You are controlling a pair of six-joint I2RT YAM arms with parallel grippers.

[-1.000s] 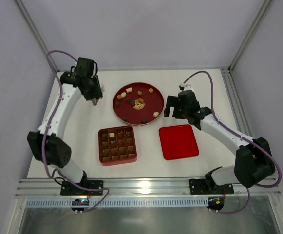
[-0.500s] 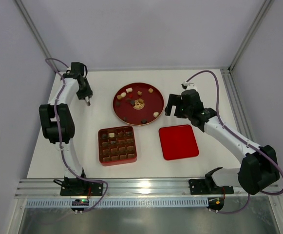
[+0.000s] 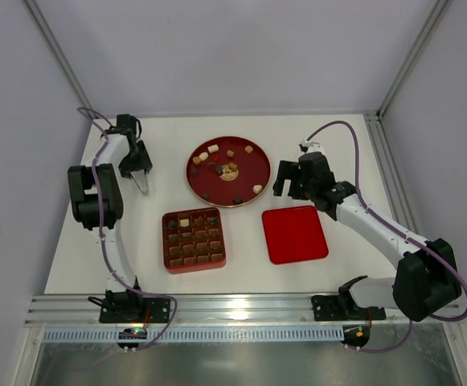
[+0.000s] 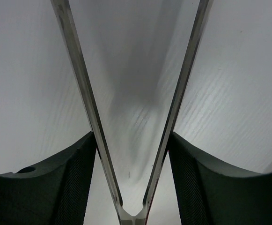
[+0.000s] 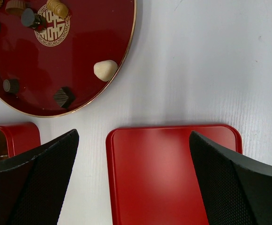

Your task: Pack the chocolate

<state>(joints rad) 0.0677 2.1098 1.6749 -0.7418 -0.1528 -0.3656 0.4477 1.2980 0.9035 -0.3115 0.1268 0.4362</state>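
Where the lid's point(image 5: 173, 173) edge nears the plate point(image 5: 89, 37), right jaws gape; left jaws spread over white table point(image 4: 238, 84).

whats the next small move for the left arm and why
Probably open the left end effector wider to let go of the tongs, then back away. Its tongs are being set down on the table, well left of the plate, where the chocolate lies loose.
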